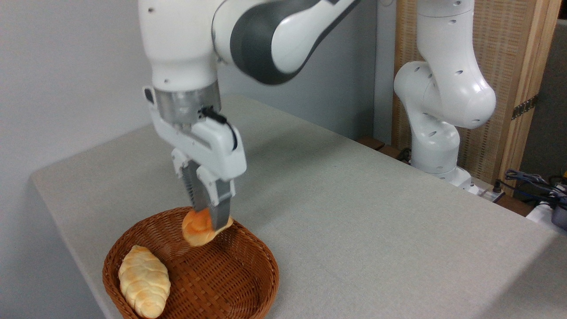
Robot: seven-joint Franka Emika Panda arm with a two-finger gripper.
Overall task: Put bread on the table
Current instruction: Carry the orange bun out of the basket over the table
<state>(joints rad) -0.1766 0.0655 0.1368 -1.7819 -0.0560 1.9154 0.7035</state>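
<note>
- Nearest me, approx 7 o'clock in view: pale braided loaf (144, 281) lying in the basket (248, 292), against its left wall. Not my target, leaving it.
- Just behind, approx 6 o'clock: my hand (208, 219) is pinching the bread (198, 229), fingers clamped on the roll's upper part, one finger running down its right side.
- Bread sits above the basket's far inner half, looks lifted off the weave, tilted a bit; can't fully confirm a gap underneath.
- Handling guess: light, probably soft w/ some give, so grip could dent it or let it pivot. Crust looks smooth, maybe slick.
- Best hold, imo: across the middle of the roll, fingers square to the knot folds. Current bite looks high & off-centre, so I'd move slow to stop it swinging or dropping.
- Further back, 12 to 3 o'clock: the surface (354, 199), grey woven cloth, bare in view. Plenty of room to set down right of the basket rim.
- Far right, approx 2 o'clock: arm base (436, 146) and cables (538, 186) at the edge; keep away from those.
</note>
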